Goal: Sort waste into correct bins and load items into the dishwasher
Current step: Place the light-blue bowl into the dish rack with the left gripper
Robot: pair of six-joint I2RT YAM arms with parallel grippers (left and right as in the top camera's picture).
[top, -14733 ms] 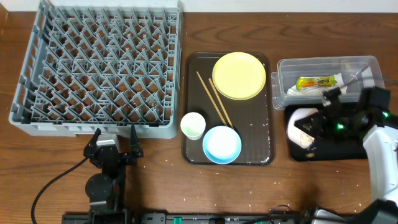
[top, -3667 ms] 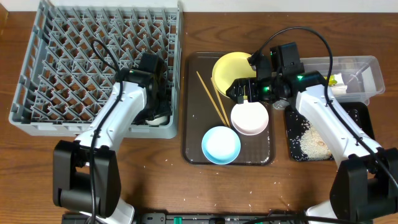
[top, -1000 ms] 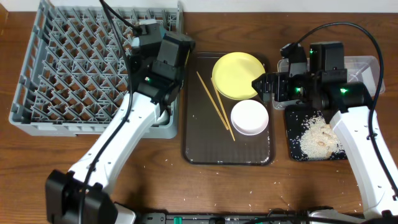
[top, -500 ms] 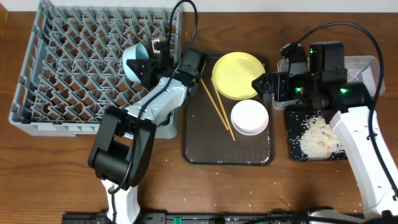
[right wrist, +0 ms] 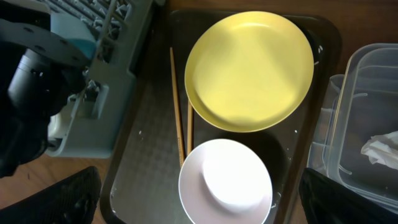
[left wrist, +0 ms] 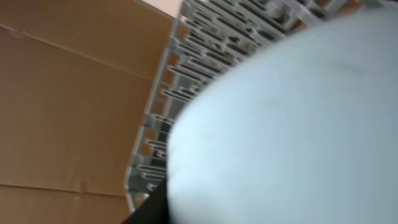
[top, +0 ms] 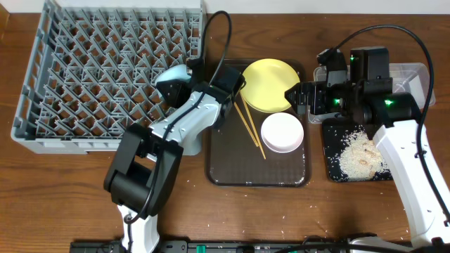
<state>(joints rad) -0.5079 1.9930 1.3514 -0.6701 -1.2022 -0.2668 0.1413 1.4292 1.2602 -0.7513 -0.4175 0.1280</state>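
Observation:
The light blue bowl (top: 171,74) stands tilted at the right edge of the grey dishwasher rack (top: 84,70). My left gripper (top: 177,90) is right against it. In the left wrist view the bowl (left wrist: 292,124) fills the picture; only one dark finger (left wrist: 154,210) shows, so its opening is hidden. My right gripper (top: 292,95) hangs open above the dark brown tray, its gripper (right wrist: 202,190) empty over the upturned white bowl (right wrist: 225,182). The yellow plate (top: 271,85) and the chopsticks (top: 246,121) lie on that tray. Rice (top: 358,154) lies in the black tray (top: 336,125).
The dark brown serving tray (top: 225,161) sits between the rack and the bins. The clear tub (top: 408,70) at the far right is partly covered by my right arm, with a white napkin (right wrist: 380,149) inside. Rice grains dot the table near the front edge.
My left arm has lifted the light blue bowl from the dark brown tray to the rack's right edge and turned at the wrist. The right arm has moved up and sideways and opened its gripper.

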